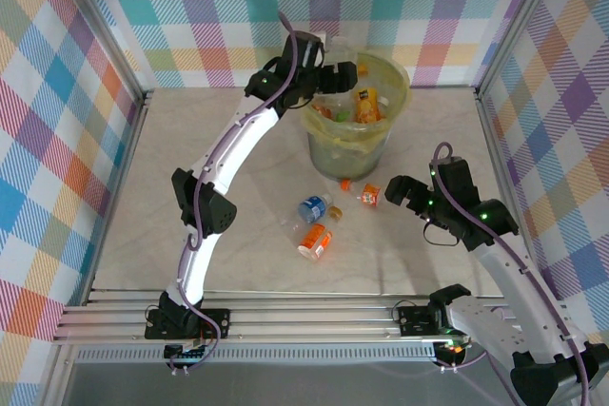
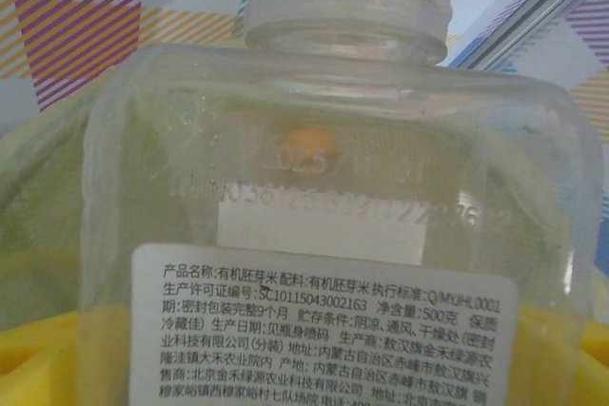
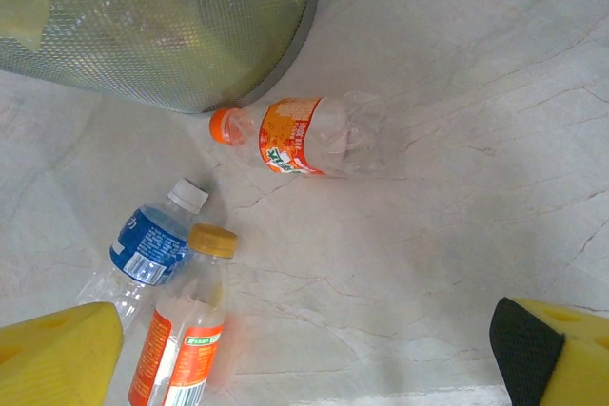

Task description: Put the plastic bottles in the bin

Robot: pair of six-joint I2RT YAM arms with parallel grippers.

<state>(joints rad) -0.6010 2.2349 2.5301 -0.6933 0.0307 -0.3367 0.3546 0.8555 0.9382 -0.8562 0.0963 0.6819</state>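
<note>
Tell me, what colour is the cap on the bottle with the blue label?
White; the cap shows best in the right wrist view.

Bare table (image 1: 143, 187) left of the bin (image 1: 347, 151): I can pass there. Three bottles (image 1: 315, 241) clutter the table just before it. Left arm (image 1: 243, 130) crosses the bin's left rim; right rim stands open.

We see a pale marbled tabletop (image 1: 238, 254) with thin grey veins. Plaid cloth walls (image 1: 190, 16) in pastel checks close it in at nine, twelve and three o'clock. Metal posts (image 1: 100, 26) rise at the far corners, toward eleven and one o'clock. At six o'clock, slotted aluminium rails (image 1: 314, 316) run along the near edge.
</note>
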